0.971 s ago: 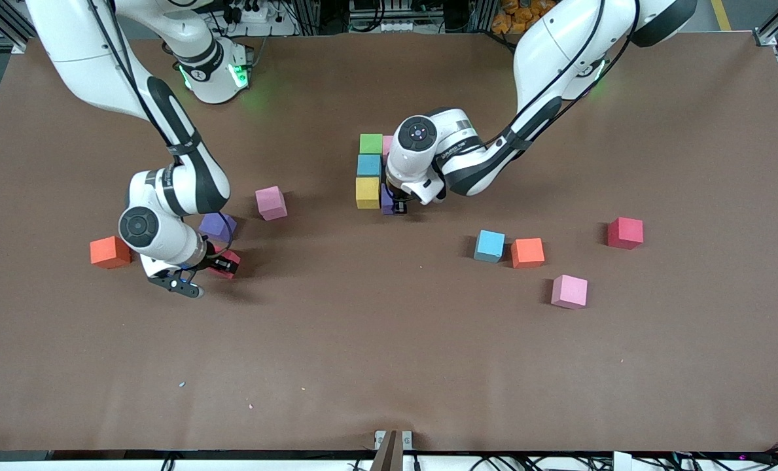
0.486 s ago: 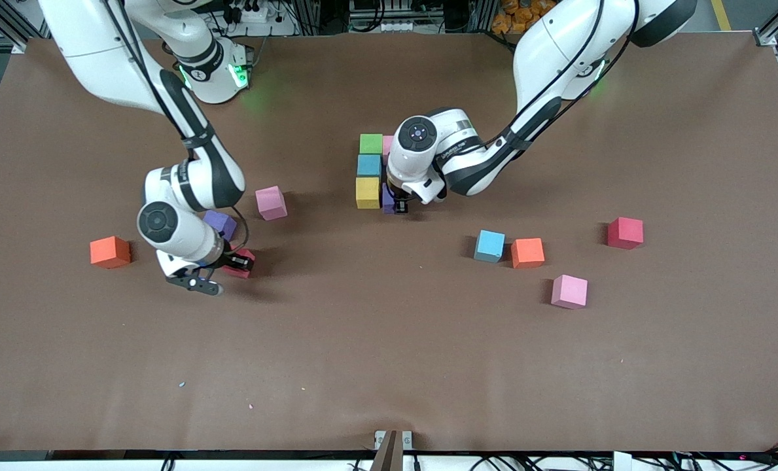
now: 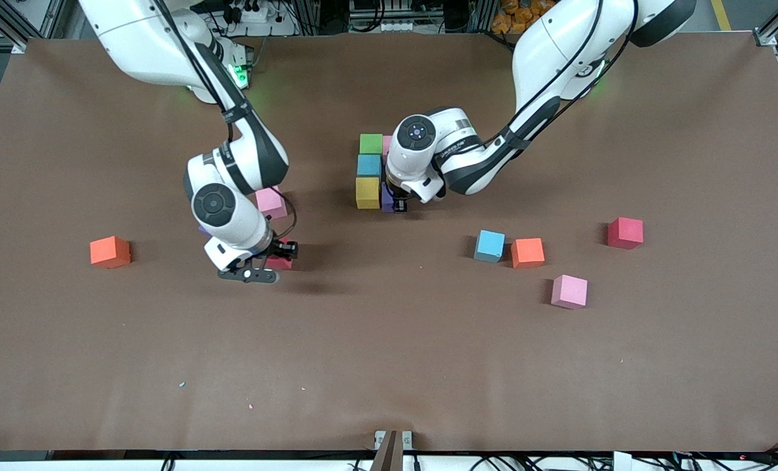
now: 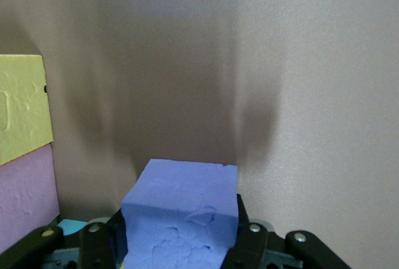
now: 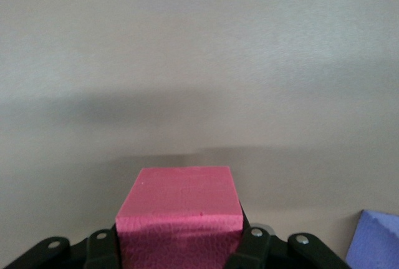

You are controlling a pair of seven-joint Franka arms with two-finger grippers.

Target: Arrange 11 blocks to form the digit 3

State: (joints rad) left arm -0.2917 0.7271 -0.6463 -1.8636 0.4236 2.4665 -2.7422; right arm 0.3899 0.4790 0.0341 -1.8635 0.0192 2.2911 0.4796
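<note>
— What is each gripper doing?

— The right gripper [image 3: 272, 260] is hanging over bare table [image 3: 389, 366] toward the right arm's end, its jaws closed on a red block [image 5: 179, 210]. A loose pink block [image 3: 271, 202] is lying just beside that arm, farther from the front camera, and a sliver of a purple cube [image 5: 374, 241] is showing at the edge of the right wrist view.

— And the left gripper?

— The left gripper [image 3: 396, 204] is sitting low at the cluster in the middle of the table, its jaws clamping a purple block [image 4: 182, 219] — right beside the yellow block [image 3: 367, 193].

— How is that cluster looking?

— A green block [image 3: 371, 143], a light blue block [image 3: 368, 165] and the yellow one are forming a touching column, green farthest from the front camera. A pink cube [image 3: 387, 144] is peeking out beside the green, mostly hidden by the left arm.

— What is lying loose?

— An orange block [image 3: 110, 252] is sitting alone toward the right arm's end. Toward the left arm's end, another light blue cube [image 3: 489, 246] and an orange cube [image 3: 527, 252] are lying just beside each other, with a pink one [image 3: 569, 291] nearer the front camera and a red cube [image 3: 625, 233] well apart.
</note>
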